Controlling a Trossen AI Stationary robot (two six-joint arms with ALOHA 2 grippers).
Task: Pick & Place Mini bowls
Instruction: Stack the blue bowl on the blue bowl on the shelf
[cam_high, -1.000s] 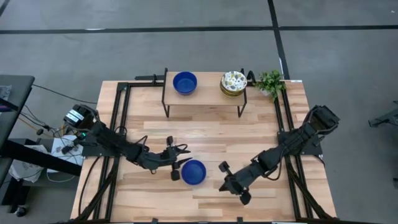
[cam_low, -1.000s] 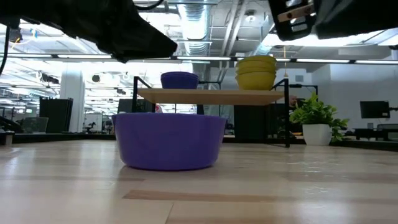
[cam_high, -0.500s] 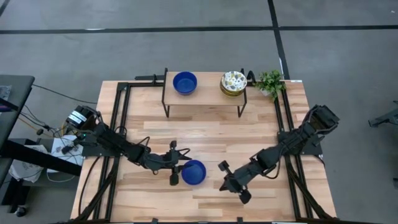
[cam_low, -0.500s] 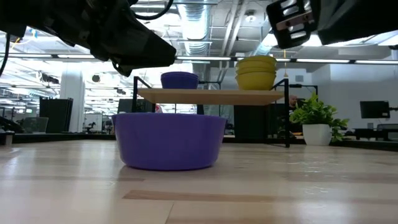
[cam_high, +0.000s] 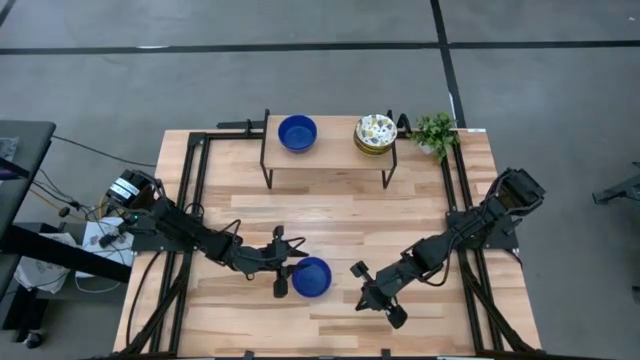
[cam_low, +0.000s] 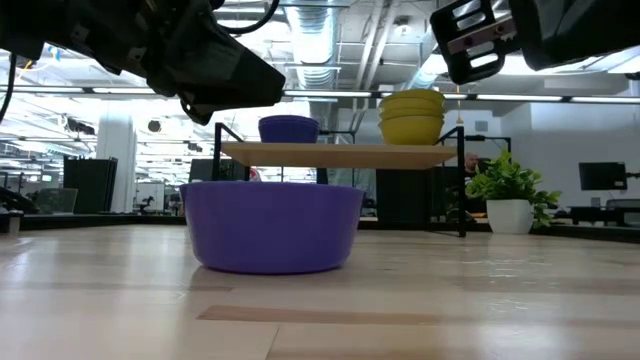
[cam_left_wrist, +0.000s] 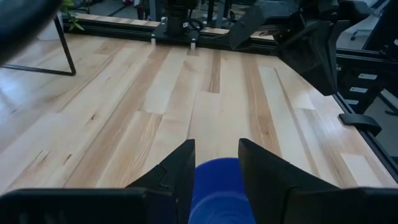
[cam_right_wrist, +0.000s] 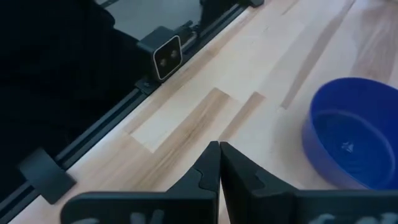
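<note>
Glossy round blue bowl (cam_high: 311, 277) (light wood table (cam_high: 330, 215)).

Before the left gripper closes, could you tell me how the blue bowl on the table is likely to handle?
The blue bowl looks glossy, so its rim may slip in the left gripper. Its rigid, broad flat base should resist tipping, sliding instead if pushed.

2 blue mini bowls (cam_high: 311, 277) (cam_high: 297, 132), 1 stack of patterned bowls (cam_high: 375, 134) — 1 plant (cam_high: 435, 131)
</note>
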